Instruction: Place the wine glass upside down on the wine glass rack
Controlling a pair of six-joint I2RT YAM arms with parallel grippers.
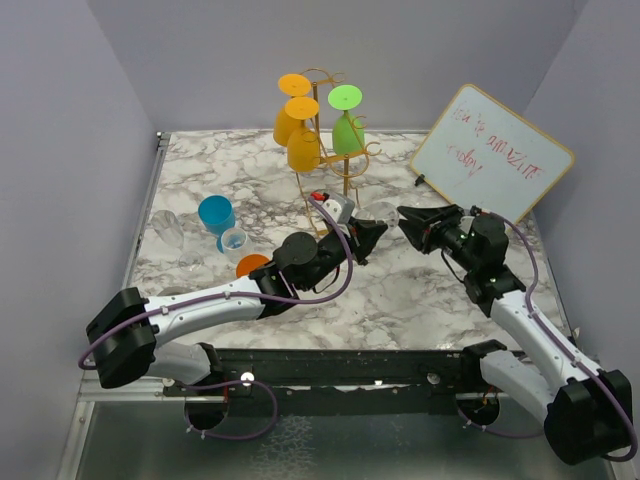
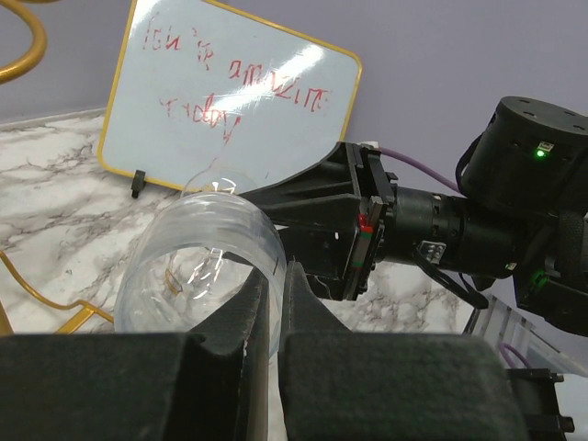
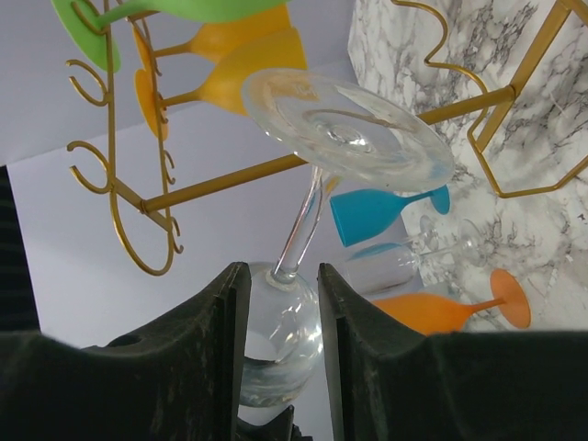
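Note:
A clear wine glass (image 1: 388, 214) is held in the air between my two grippers, right of the golden wire wine glass rack (image 1: 322, 150). My left gripper (image 1: 370, 236) is shut on the rim of its bowl (image 2: 197, 257), one finger inside and one outside. My right gripper (image 1: 407, 222) faces it from the right. In the right wrist view its fingers (image 3: 230, 303) are closing in on both sides of the bowl (image 3: 285, 322), and the stem and foot (image 3: 349, 133) point away towards the rack (image 3: 276, 170). The left gripper's tip shows just below the bowl there.
Two orange glasses (image 1: 300, 125) and a green one (image 1: 347, 125) hang upside down on the rack. A blue glass (image 1: 215, 213), an orange glass (image 1: 252, 265) and clear glasses (image 1: 170, 230) sit at the left of the marble table. A whiteboard (image 1: 490, 150) leans at the back right.

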